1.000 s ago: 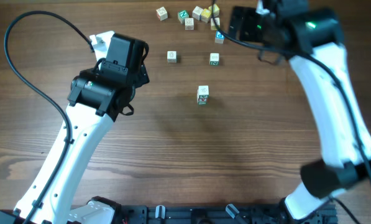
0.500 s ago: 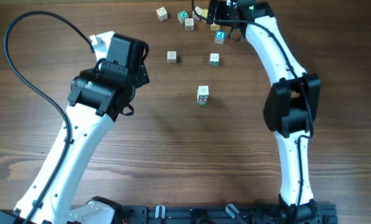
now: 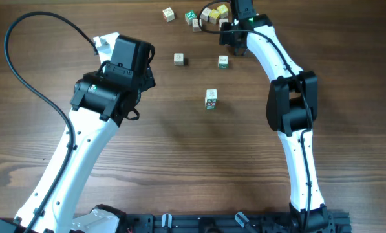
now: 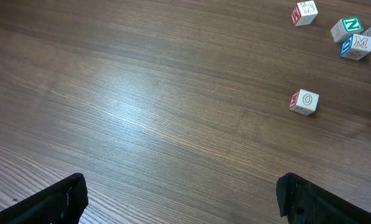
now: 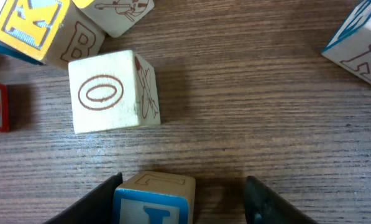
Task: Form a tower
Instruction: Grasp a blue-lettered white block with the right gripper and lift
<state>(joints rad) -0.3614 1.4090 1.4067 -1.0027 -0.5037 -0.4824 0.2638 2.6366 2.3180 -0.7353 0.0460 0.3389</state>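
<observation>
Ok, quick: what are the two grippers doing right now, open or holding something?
Left gripper: open, holding nothing.
Right gripper: open around a blue-edged cube; a gap shows on one side, so it is not gripped yet.

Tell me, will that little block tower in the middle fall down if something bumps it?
Probably. The tower looks one cube wide, cubes apparently just stacked loose, so a sideways nudge could topple it. They look wooden and flat-sided, so they'd likely tumble and stop, not roll away.
</observation>
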